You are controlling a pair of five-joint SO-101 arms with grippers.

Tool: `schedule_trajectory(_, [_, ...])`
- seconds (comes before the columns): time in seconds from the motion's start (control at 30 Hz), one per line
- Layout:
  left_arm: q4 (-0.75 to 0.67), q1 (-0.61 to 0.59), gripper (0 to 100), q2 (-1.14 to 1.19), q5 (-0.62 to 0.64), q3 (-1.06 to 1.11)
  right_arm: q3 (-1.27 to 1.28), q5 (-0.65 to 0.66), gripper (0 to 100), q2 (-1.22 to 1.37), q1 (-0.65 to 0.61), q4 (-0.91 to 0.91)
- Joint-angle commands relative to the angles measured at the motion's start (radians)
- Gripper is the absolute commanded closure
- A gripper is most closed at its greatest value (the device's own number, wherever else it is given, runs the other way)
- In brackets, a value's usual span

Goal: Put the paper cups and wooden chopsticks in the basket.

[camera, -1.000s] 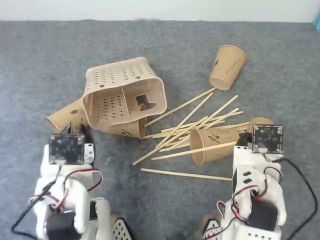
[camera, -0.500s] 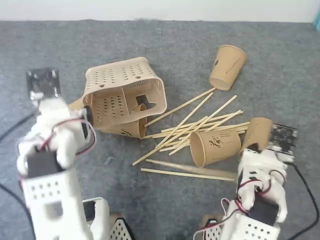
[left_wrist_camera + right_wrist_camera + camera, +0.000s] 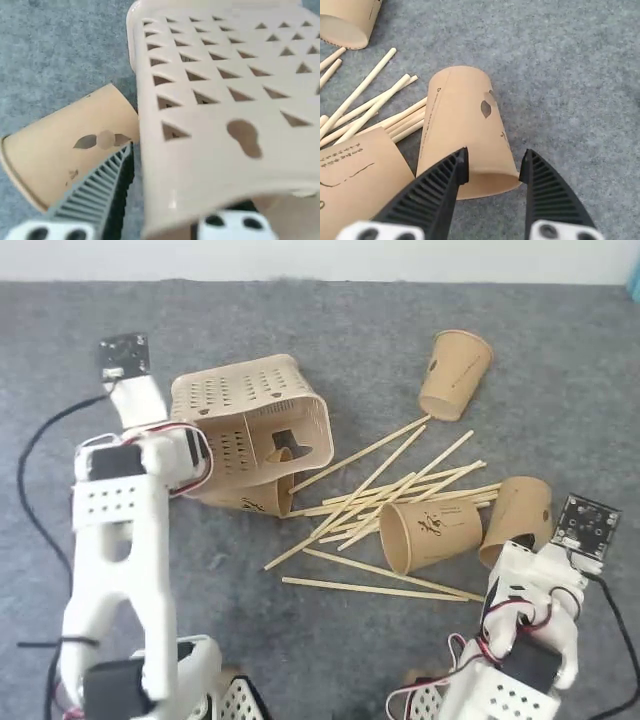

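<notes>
Left gripper [image 3: 172,180] swung up to basket [image 3: 250,425], right gripper [image 3: 495,160] out to cup [image 3: 515,520] at right | both part open: left astride basket wall, right over cup's rim | we fear a pinch at the mouth buckles it, or rolls it off | cup on its side, axis near-vertical in frame, mouth toward lower edge

White arms [image 3: 110,540] carry red-and-black cables [image 3: 497,628] and ribbed black end effector fingers [image 3: 440,187].

Grey carpet [image 3: 330,330] w/ tipped basket [image 3: 240,390], paper cups [image 3: 455,373], loose chopsticks [image 3: 370,589]
</notes>
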Motion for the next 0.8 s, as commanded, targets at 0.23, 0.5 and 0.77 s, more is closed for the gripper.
schedule_trajectory(0.23, [-0.089,0.061,99,-0.061,0.083,-0.058,0.006,-0.006,81.5,0.008,0.008,-0.024])
schedule_trajectory(0.5, [0.063,0.118,99,-0.143,0.33,-0.251,0.034,-0.005,81.5,0.008,0.008,-0.064])
schedule_trajectory(0.77, [0.184,0.146,99,0.15,0.379,-0.624,0.034,-0.005,81.5,0.008,0.008,-0.062])
